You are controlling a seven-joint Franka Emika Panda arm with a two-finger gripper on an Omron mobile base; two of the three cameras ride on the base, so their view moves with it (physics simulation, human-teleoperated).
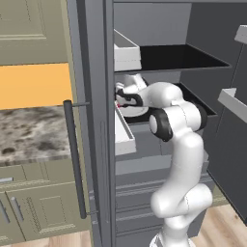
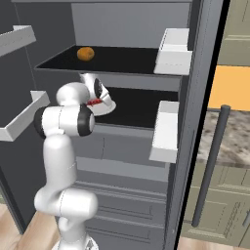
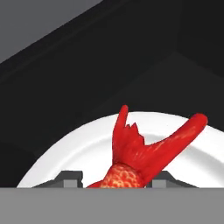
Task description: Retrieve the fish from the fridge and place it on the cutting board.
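Kitchen cabinets (image 1: 29, 29) in beige-grey panels, an orange stretch of wall (image 1: 34, 84) and a speckled stone counter (image 1: 29, 132) stand beside the fridge (image 1: 94, 120), a tall dark grey unit with its doors swung wide and a long dark bar handle (image 1: 75, 159) on the door nearest the counter. Inside the fridge, black shelves (image 2: 127, 58) run across, and white door bins (image 2: 168, 129) hang on the open doors at both sides. On the upper shelf of the fridge sits a small orange fruit (image 2: 86, 53). The white arm (image 1: 181, 159) rises in front of the fridge and reaches into the middle shelf, just below that fruit's level. There a round white plate (image 3: 192, 148) lies on the black shelf, and the fish (image 3: 144, 153) rests on it, bright red-orange, its forked tail pointing away from the hand. The gripper (image 3: 113, 179) is down over the fish on the plate, with one dark fingertip (image 3: 70, 178) on each side of the scaly body, close against it; whether they actually pinch it I cannot tell.
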